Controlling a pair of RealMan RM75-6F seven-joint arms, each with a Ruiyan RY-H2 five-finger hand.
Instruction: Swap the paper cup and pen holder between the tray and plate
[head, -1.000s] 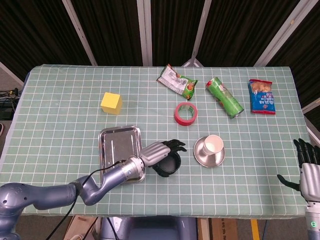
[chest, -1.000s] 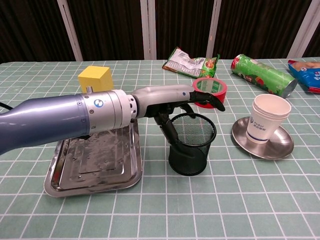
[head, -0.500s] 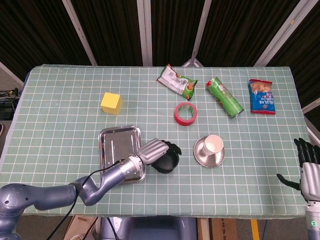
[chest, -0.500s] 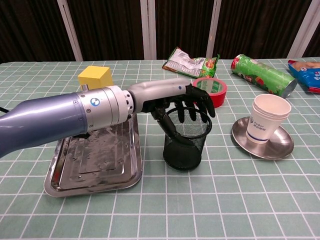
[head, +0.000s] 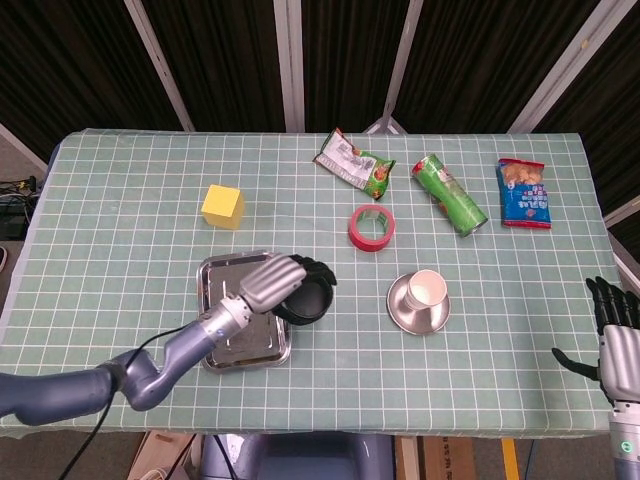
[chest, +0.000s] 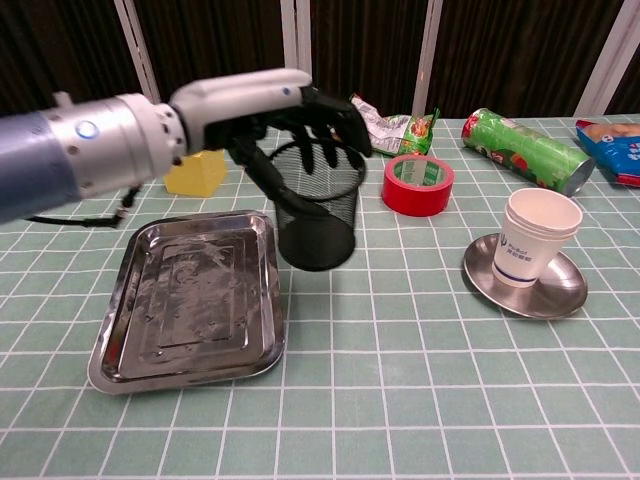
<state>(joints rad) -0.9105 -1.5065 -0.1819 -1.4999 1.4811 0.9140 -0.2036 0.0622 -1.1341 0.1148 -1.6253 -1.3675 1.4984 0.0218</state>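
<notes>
The black mesh pen holder (chest: 318, 212) stood nearly upright in the air, its long axis close to vertical and its open mouth facing up, raised clear of the table beside the right edge of the steel tray (chest: 188, 300). The left hand (chest: 262, 105) gripped it from the side, hand level, with dark fingers (chest: 330, 125) wrapped around the outside; the forearm ran in level from the left. In the head view the same left hand (head: 270, 281) covered only part of the pen holder (head: 308, 301) at the tray's (head: 225, 275) right side. The paper cup (chest: 535, 237) stood upright, mouth up, on the round metal plate (chest: 527, 292), well apart to the right. The right hand (head: 616, 335) hung off the table's right corner, holding nothing, its fingers apart. The table (head: 130, 240) wore a green cloth with a white grid; dark curtains with pale struts hung behind it.
</notes>
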